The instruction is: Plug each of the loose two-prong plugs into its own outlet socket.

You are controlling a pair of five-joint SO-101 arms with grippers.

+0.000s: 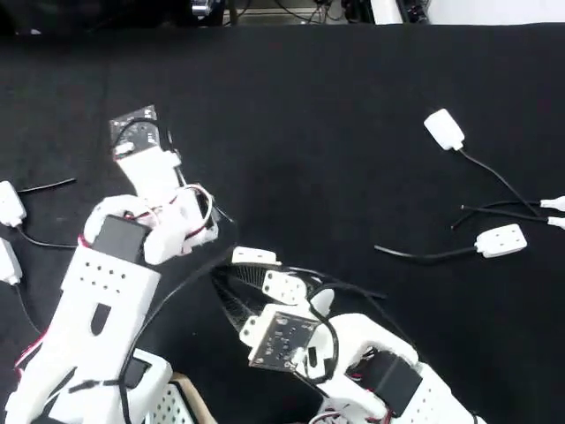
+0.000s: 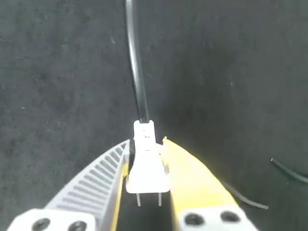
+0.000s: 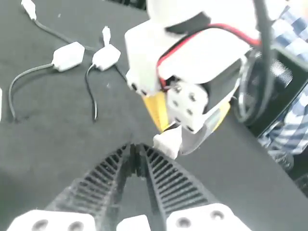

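We locate a first socket (image 1: 444, 129) near the worktop's (image 1: 309, 106) right edge toward the back, a second socket (image 1: 500, 240) before it. A third socket (image 1: 9, 203) and a fourth socket (image 1: 7, 261) lie at the left edge. A plug (image 2: 147, 168) sits between the left fingers (image 2: 192, 183).

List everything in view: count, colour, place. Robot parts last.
white two-prong plug: 1, white on black cable, clamped in left gripper
white cabled blocks: 2, white, table's right side, apart
small white plugs: 2, white, right edge
white cabled pieces: 2, white, left edge
black table covering: 1, black, under everything
left gripper: 1, grey and yellow fingers, shut on plug
right gripper: 1, black ribbed fingers, shut, facing left gripper
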